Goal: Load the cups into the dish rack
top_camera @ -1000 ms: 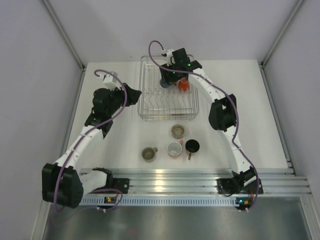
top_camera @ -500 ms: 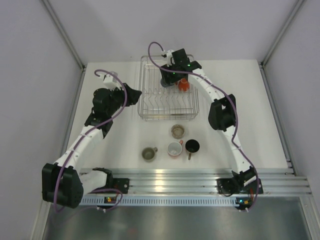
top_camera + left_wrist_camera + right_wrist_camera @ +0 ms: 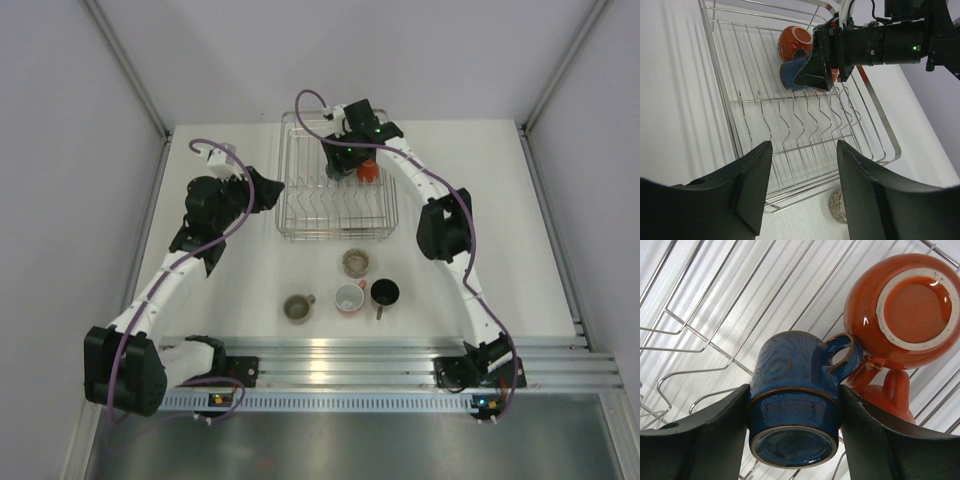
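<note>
1. Blue cup (image 3: pixel 795 400): clamped by its sides in the right claw (image 3: pixel 792 435), near the middle of the rack (image 3: pixel 335 237). Its base faces the wrist camera and its mouth faces the wires, presumably so that it will drain.
2. An orange cup (image 3: pixel 910 305) lies in the rack, also base up, with a second orange cup (image 3: pixel 890 395) beside it. The blue cup's handle is turned toward the first and appears to touch it. Such close packing is judged to save room for the cups not yet loaded.
3. The left claw (image 3: pixel 804 147) is held with fingers apart and nothing between them, at the rack's left side. It is judged to be parked clear of the working arm.
4. Four cups stand on the table (image 3: pixel 500 200) between rack and arm bases: an olive cup (image 3: pixel 354 263), a second olive cup (image 3: pixel 296 307), a pink cup (image 3: pixel 349 298) and a black cup (image 3: pixel 384 292).
5. The grip and the handle contact are shown only in the right wrist view; in the top view the blue cup is largely hidden under the claw. In the left wrist view it is seen just behind the prong row. Whether it rests on the wires cannot be told.
</note>
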